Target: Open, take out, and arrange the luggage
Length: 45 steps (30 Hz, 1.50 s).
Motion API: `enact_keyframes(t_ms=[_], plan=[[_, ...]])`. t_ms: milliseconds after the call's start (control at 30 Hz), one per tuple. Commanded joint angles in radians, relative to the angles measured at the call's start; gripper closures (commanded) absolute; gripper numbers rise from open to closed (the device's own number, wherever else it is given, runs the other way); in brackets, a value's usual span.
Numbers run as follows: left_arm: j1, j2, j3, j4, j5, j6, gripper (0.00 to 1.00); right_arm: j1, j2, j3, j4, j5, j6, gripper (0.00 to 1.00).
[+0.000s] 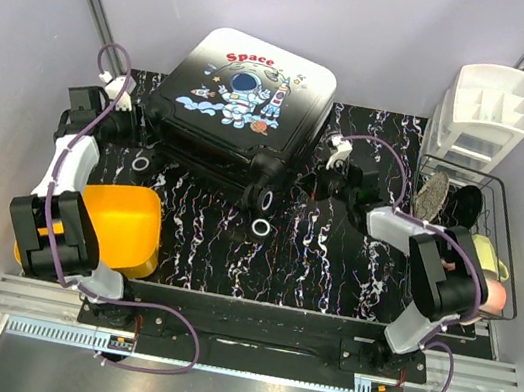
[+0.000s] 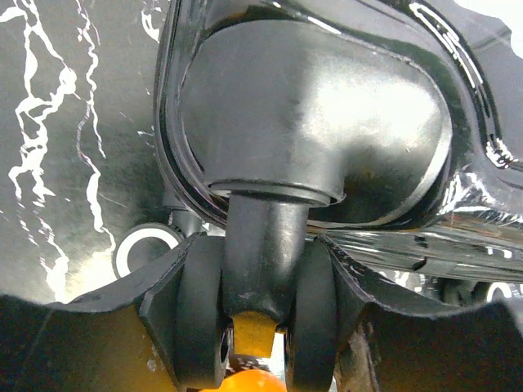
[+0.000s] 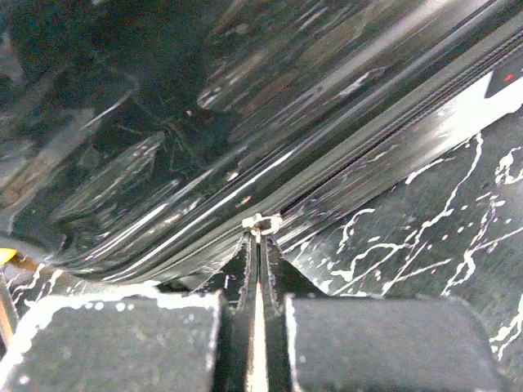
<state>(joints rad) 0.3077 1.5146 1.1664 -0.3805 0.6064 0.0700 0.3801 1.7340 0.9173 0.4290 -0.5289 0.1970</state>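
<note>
The luggage [image 1: 241, 111] lies flat at the far middle of the worktop [image 1: 332, 259], panel up, between my two pincers. Its wheel end is nearest me and its long axis runs away and a little right. My left pincer [image 2: 257, 322] stands half-wide, clamped on a black stem [image 2: 261, 237] at the near-left corner — a caster leg, I judge. My right pincer [image 3: 259, 245] is pinched tight on the zip pull [image 3: 261, 222]; the zip track [image 3: 392, 122] leads off from it along the shell — the line to draw along. Red "Space" reads above a cartoon astronaut.
</note>
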Motion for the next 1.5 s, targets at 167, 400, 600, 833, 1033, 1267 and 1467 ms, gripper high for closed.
enact_keyframes(t_ms=[167,400,600,833,1033,1267,1467], plan=[[-0.007,-0.073,-0.126,-0.028,0.006,-0.323,1.0,0.181,-0.24,-0.205,0.113,0.162,0.091,1.0],[-0.007,-0.129,-0.203,0.045,0.003,-0.435,1.0,0.338,-0.237,-0.226,0.16,0.342,0.206,1.0],[-0.007,-0.177,-0.283,0.066,0.018,-0.51,1.0,0.352,-0.197,-0.101,0.158,0.481,0.236,1.0],[-0.007,-0.215,-0.355,0.068,0.066,-0.614,1.0,0.261,-0.082,0.066,0.205,0.466,0.153,1.0],[-0.009,-0.208,-0.333,0.071,0.039,-0.683,1.0,0.174,-0.048,0.105,0.194,0.386,0.119,1.0],[-0.053,-0.223,-0.349,0.074,-0.016,-0.757,1.0,0.351,-0.182,-0.161,0.227,0.384,0.22,1.0],[-0.088,-0.223,-0.39,0.083,-0.033,-0.792,1.0,0.471,-0.133,-0.126,0.284,0.624,0.136,1.0]])
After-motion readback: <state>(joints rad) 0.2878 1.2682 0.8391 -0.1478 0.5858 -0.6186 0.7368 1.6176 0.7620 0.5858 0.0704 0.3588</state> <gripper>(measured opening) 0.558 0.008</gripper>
